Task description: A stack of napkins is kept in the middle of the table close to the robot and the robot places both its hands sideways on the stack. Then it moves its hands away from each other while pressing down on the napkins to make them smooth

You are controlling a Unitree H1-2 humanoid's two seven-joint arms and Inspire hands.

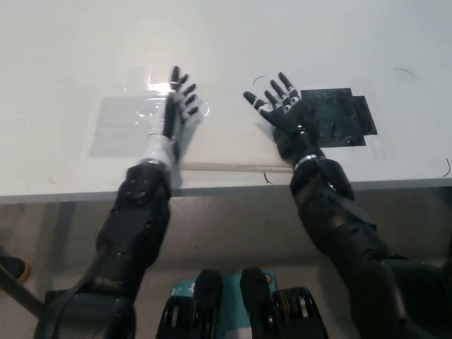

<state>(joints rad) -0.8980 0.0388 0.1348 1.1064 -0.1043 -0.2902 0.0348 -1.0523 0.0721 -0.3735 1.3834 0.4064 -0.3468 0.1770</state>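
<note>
Napkins [226, 145] lie flat near the table [296, 42] edge closest to me, long axis running left to right between my hands. My left hand [176, 113] hovers by their left end, my right hand [282, 116] by their right; both released, fingers spread, grasping nothing.
</note>
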